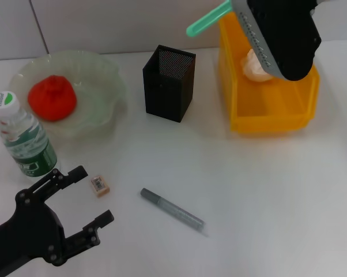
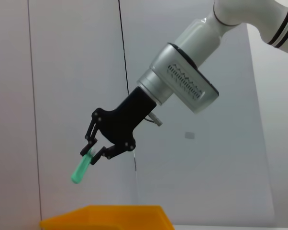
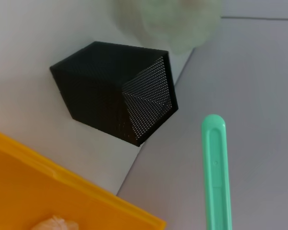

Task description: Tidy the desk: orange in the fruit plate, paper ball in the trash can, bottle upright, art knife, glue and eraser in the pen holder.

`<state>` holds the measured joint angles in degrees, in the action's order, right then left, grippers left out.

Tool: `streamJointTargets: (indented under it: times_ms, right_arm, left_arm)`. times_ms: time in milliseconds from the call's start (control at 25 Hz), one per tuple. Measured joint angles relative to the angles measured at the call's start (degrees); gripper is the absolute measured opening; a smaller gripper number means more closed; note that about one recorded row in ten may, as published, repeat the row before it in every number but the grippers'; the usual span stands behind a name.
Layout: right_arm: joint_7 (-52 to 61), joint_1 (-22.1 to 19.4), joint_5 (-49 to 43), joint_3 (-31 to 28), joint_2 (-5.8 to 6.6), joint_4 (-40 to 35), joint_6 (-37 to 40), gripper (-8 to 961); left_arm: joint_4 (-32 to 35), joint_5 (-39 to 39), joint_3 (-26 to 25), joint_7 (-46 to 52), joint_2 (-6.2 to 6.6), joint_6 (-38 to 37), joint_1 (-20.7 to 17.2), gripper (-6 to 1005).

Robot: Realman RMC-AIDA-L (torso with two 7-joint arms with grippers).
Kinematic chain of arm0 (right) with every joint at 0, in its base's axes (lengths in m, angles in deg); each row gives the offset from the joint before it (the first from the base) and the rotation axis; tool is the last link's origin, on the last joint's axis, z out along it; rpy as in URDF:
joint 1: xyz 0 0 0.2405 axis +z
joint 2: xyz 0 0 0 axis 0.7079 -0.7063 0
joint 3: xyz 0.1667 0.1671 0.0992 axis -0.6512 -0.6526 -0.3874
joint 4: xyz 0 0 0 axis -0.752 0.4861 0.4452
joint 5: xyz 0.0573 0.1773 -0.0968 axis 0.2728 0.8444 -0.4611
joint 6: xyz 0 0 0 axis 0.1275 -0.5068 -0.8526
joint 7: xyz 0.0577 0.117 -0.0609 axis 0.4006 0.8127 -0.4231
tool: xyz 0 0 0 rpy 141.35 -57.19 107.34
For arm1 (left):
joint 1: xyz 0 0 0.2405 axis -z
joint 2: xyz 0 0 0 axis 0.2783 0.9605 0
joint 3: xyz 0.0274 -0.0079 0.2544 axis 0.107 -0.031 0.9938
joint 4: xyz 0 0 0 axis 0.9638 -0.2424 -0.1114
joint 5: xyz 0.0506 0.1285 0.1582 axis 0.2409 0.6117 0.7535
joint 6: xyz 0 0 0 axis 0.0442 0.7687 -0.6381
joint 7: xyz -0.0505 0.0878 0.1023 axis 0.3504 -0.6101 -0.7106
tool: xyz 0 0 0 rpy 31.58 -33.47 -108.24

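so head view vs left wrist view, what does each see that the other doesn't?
Head only: orange in the fruit plate, upright bottle, eraser, grey pen-like tool, pen holder, paper ball, open left gripper.

Left wrist only: right gripper clamped on the green art knife.

Both: art knife, trash can.

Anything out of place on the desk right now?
Two things lie loose on the table: the eraser and a grey pen-like stick, both outside the pen holder. The right hand holds a green stick aloft near the trash can.
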<state>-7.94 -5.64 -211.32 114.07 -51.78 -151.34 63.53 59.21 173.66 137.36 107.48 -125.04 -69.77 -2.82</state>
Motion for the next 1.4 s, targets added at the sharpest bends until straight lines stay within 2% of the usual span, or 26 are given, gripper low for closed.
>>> streamJointTargets:
  times_ms: [280,480,960,1400]
  right_arm:
    - [-6.69,1.62,-0.03,0.29,0.43,6.63,-7.27,177]
    - [-9.61,4.16,-0.05,0.31,0.11,11.98,-11.39,177]
    - [-18.76,5.62,-0.03,2.19,-0.11,22.77,-23.69,177]
    - [-21.07,5.24,0.02,7.52,-0.28,26.75,-29.18,177]
  left_arm:
    - [-1.08,-0.78,0.01,-1.03,-0.01,0.06,0.18,796]
    - [-1.15,-1.72,0.01,-1.07,-0.05,0.29,0.27,795]
    - [-1.93,-3.27,0.01,-1.08,-0.1,0.51,0.46,795]
    - [-2.56,-3.88,-0.03,-1.08,-0.01,0.63,0.64,795]
